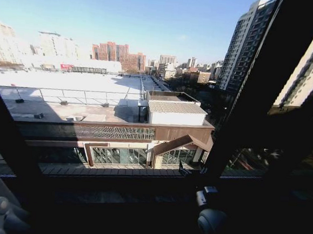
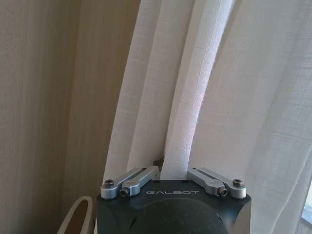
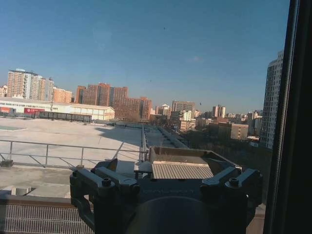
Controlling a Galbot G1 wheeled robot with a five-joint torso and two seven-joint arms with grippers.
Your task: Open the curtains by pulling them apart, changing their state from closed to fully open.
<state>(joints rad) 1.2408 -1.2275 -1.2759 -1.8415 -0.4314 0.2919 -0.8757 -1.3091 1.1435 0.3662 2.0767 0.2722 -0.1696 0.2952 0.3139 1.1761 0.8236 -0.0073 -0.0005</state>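
In the left wrist view the curtains (image 2: 204, 97) hang close in front of me as white pleated fabric, beige in the shade at one side. My left gripper (image 2: 173, 171) is shut on one narrow vertical fold, which runs down between the two metal finger links. My right gripper (image 3: 165, 195) is held up before the bare window glass, with the city outside behind it and no fabric near it. In the head view the window stands uncovered across the middle, and my right arm (image 1: 210, 221) rises at the lower centre-right.
A thick dark window frame bar (image 1: 262, 87) slants across the right of the head view, and another (image 3: 292, 122) stands beside my right gripper. The dark sill (image 1: 139, 202) runs along the bottom. A rounded brown object with a pale rim, like a chair back, stands by the left gripper.
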